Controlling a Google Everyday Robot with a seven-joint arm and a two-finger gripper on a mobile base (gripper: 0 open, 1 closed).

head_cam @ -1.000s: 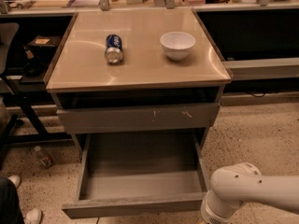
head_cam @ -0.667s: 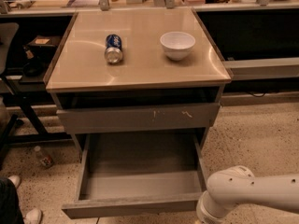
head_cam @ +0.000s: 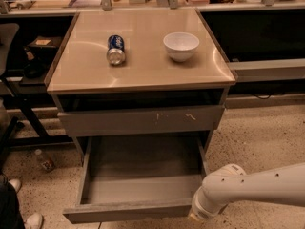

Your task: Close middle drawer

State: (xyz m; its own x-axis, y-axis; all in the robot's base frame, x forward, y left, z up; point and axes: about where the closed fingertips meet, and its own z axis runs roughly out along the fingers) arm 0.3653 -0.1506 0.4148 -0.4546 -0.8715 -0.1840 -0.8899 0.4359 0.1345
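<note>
The middle drawer [head_cam: 128,213] is pulled far out of the cabinet, showing its deep grey box [head_cam: 143,168] with nothing in it. Its plain front panel runs along the bottom of the camera view. My white arm [head_cam: 257,187] comes in from the right. Its end, with the gripper [head_cam: 194,217], sits low at the right end of the drawer's front panel, close to or touching it. The bottom edge of the view is just below the gripper's tip.
The grey drawer front with pale scratch marks [head_cam: 143,120] sits above. A blue soda can [head_cam: 115,49] lies on the tan top next to a white bowl [head_cam: 181,46]. A small bottle [head_cam: 44,160], black chair legs [head_cam: 19,123] and a shoe [head_cam: 32,220] are on the floor at left.
My arm has moved a little left and down, bringing its end nearer the drawer's front right corner. The drawer has not visibly moved.
</note>
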